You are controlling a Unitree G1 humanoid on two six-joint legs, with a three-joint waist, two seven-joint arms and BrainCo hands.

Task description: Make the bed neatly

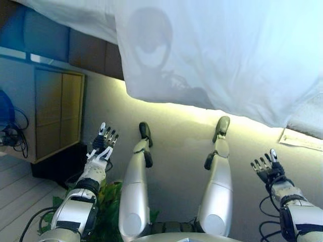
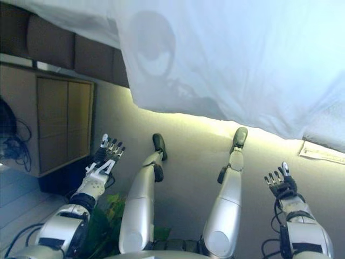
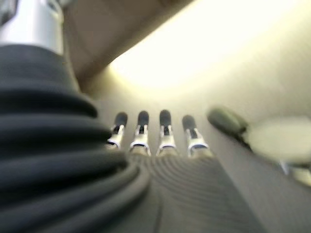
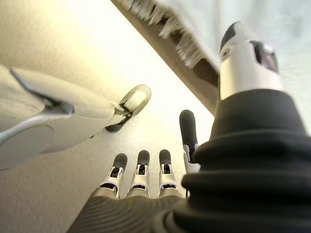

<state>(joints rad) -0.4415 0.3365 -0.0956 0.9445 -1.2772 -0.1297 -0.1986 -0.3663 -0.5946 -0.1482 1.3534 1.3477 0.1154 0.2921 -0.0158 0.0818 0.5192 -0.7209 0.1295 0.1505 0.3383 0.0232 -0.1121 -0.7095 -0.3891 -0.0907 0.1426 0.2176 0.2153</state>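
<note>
White sheet (image 1: 227,55) overhangs bed; left hand (image 1: 102,143), right hand (image 1: 266,169) splayed, empty.

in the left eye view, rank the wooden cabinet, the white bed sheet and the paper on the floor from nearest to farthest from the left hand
From the left hand, which hangs open and empty on the left:
1. Wooden cabinet: just to the hand's left, nearest.
2. White bed sheet: its hanging edge lies ahead of the hand and to its right.
3. Paper: on the floor at the far right, past the right hand, farthest.

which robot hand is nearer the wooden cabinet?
Left. The left robot hand hangs open just beside the cabinet; the right robot hand is open on the far side.
</note>
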